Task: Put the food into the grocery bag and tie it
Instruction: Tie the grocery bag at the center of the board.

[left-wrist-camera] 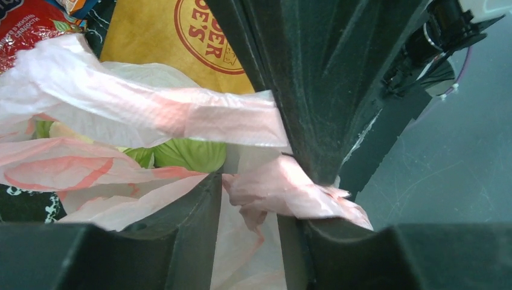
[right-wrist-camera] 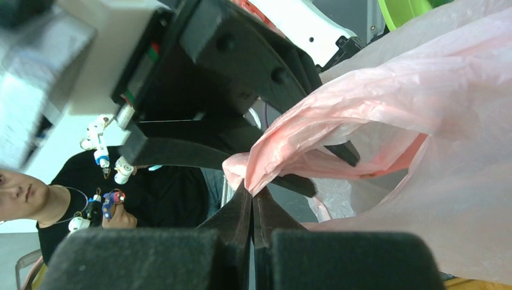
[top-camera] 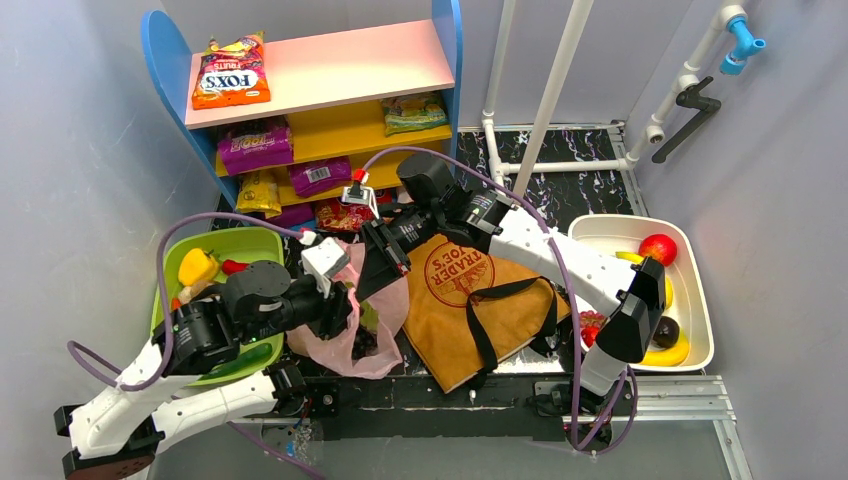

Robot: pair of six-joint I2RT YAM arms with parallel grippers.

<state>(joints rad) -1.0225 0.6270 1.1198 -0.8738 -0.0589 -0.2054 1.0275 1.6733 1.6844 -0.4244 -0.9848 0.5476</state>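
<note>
Revealing what the top view is hiding, the wrist views are showing the right gripper (right-wrist-camera: 252, 194) with jaws pinched shut on the crinkly, translucent pink grocery bag (right-wrist-camera: 398, 103), and the left gripper (left-wrist-camera: 256, 202) with jaws half open around its plastic.

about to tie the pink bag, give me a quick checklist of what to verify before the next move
1. Right hand shut on a handle of the thin pink plastic bag: ok.
2. Left hand gripping the other handle: not ok. It stands open, and the plastic is only draped through the gap.
3. Food inside: ok. A green leafy vegetable shows in the bag mouth.
4. All food packed: not ok. A yellow fruit sits in the green tub.
5. Knot in the handles: not ok. None is visible.
</note>
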